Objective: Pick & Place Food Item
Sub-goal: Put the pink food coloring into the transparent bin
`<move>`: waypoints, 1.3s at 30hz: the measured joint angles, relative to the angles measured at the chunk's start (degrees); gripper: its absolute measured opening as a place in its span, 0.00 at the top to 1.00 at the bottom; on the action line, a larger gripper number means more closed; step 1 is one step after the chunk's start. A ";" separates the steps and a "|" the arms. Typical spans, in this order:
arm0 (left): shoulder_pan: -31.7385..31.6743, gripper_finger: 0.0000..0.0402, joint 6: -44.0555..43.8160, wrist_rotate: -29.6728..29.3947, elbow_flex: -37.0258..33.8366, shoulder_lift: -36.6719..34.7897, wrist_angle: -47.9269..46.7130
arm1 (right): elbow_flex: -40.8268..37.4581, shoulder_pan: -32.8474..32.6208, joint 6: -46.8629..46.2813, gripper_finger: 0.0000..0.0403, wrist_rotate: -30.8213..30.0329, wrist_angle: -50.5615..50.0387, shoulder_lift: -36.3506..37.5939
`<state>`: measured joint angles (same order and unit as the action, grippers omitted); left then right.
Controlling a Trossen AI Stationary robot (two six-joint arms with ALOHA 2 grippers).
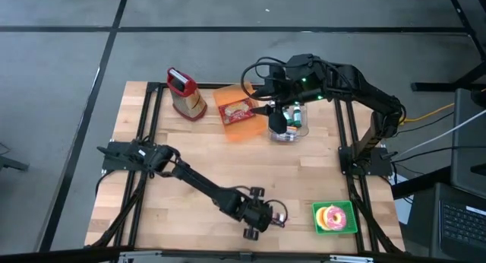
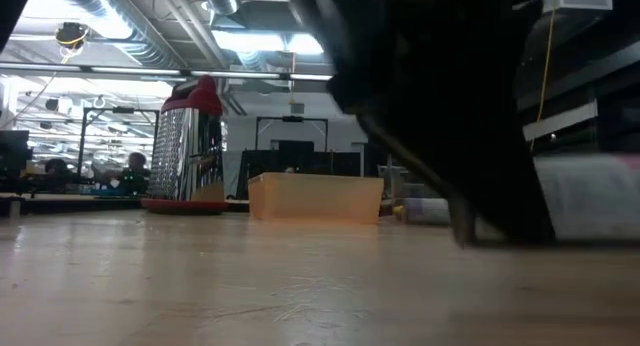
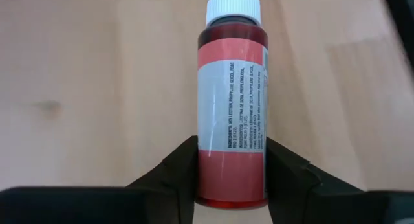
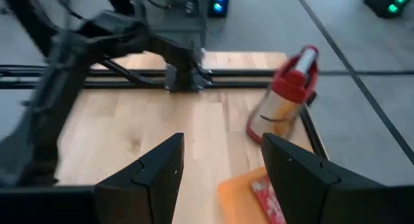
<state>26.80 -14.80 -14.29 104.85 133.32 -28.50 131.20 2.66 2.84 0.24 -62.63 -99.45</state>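
two dark arms work over one wooden table [image 1: 304, 179]. on it stand one metal grater [image 1: 186, 94] with a red top, one orange tray [image 1: 241, 113] with a red packet [image 1: 238, 111] lying in it, one clear container [image 1: 291, 131] holding small bottles that cannot be counted, and one green plate [image 1: 350, 227] carrying a yellow donut and a pink-iced one [image 1: 332, 217].

one small bottle [image 3: 231, 104] of red liquid, with a white cap and a pale label, is held just above the bare wood near the table's front edge, left of the green plate and well apart from the tray and grater. the left gripper [image 3: 231, 169] is down at it: the bottle's lower body sits between the two dark fingers [image 3: 174, 169], which stand against its sides, narrow about it, while the capped end points away from the gripper. the fingers grip the bottle, and it is held off the table. in the high view the same gripper [image 1: 277, 216] sits at the end of the left arm, stretched across the table's front part.

the right gripper [image 4: 223, 162] hangs high over the back of the table, above the clear container and beside the orange tray, with its fingers about half open and nothing between them.

the low view shows the grater, the tray and a dark blurred mass of arm close by.
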 joint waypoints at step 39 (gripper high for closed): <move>-11.61 0.67 17.52 4.97 -2.30 -13.79 7.61 | -8.17 -26.06 -0.36 0.48 0.00 -3.65 23.20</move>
<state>15.18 2.72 -9.32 102.54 119.52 -20.88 123.03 -23.40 2.48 0.23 -66.29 -76.25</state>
